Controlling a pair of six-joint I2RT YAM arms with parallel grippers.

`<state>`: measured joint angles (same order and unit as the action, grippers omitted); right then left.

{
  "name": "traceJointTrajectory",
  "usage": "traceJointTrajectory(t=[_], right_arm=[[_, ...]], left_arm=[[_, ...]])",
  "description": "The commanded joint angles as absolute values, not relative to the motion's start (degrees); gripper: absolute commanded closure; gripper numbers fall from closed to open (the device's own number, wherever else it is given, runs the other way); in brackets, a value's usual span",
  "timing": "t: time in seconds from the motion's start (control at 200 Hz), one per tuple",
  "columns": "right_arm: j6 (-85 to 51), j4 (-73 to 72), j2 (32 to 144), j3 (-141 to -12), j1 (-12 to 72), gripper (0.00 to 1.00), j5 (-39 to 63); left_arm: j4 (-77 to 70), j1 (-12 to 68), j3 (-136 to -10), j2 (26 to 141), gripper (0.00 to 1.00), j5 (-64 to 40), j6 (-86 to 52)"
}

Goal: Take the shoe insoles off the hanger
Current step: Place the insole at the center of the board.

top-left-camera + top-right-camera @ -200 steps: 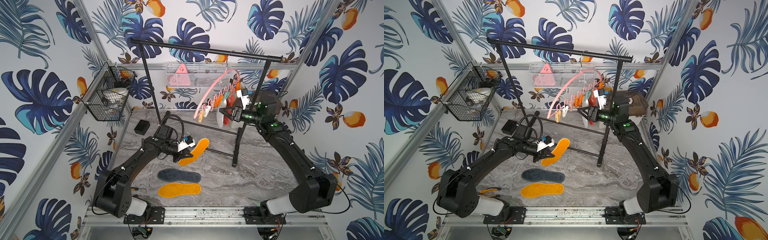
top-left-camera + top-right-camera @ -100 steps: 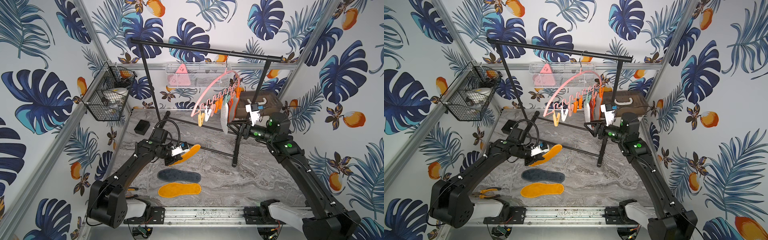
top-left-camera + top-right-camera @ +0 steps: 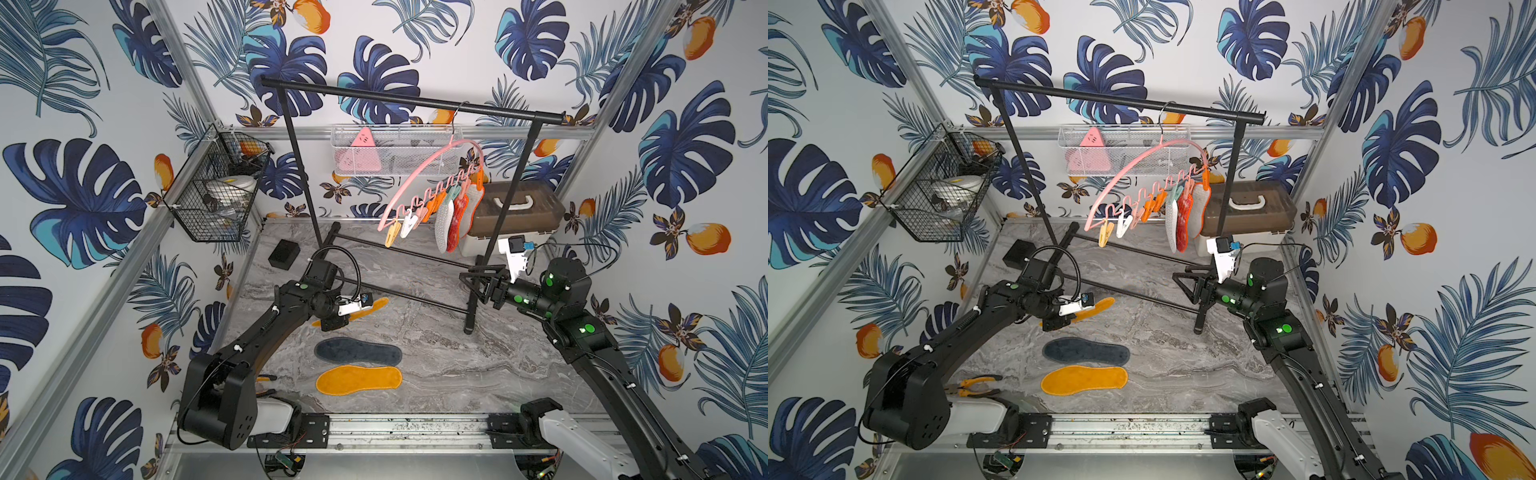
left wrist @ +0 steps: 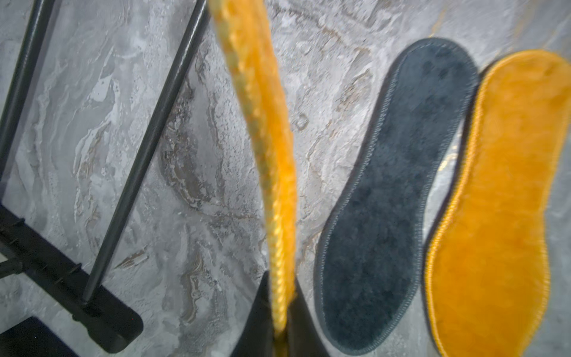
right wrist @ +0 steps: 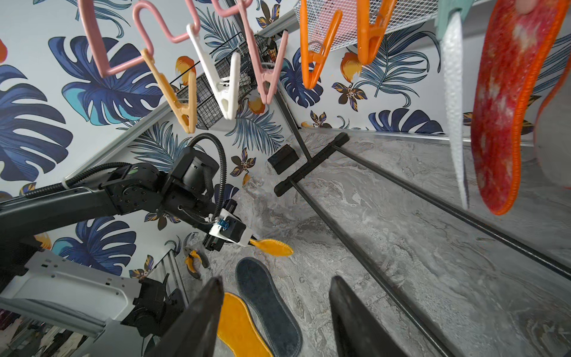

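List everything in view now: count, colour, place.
hanging insoles: 3, white, red-orange, orange-edged, on hanger
table insoles: 2, navy, orange, side by side
held insole: 1, orange, in left gripper
hanger: 1, pink, hooked on garment rail
empty clips: several, mixed colours, hanger
garment rail: 1, black, on table
wall baskets: 2, black wire, white mesh
storage box: 1, brown lid, behind rail
black box: 1, small, table rear
pliers: 1, orange handles, table front
left gripper: shut on held insole
right gripper: open, empty

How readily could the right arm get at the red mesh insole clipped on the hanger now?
Probably yes: the right gripper is open and empty, below the red mesh insole, with nothing visible between them.
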<state>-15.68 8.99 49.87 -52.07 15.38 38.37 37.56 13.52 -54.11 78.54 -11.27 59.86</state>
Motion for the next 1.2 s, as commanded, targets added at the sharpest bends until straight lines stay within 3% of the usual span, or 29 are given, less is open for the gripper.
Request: traceJointTrajectory(t=[0.0, 0.57, 1.006, 1.101, 1.196], right_arm=[[-15.34, 7.23, 48.42, -51.59, 15.61, 0.41, 36.85], [-15.11, 9.22, 46.47, -52.33, 15.62, 0.41, 36.66], [-18.38, 7.33, 47.52, -52.22, 15.7, 0.4, 36.67], [-19.31, 6.31, 48.11, -51.37, 15.69, 0.4, 37.03], [-19.41, 6.54, 48.5, -51.24, 15.8, 0.41, 37.17]], left_arm=[[29.11, 13.54, -52.01, 79.88, 0.91, -2.84, 57.67], [10.38, 13.19, -37.98, 78.91, 0.87, 9.22, 62.08], [12.63, 13.22, -35.49, 77.15, 0.78, 9.49, 61.02], [13.78, 13.27, -36.35, 77.3, 0.69, 8.91, 60.0], [14.15, 13.27, -36.89, 77.43, 0.68, 8.88, 59.31]])
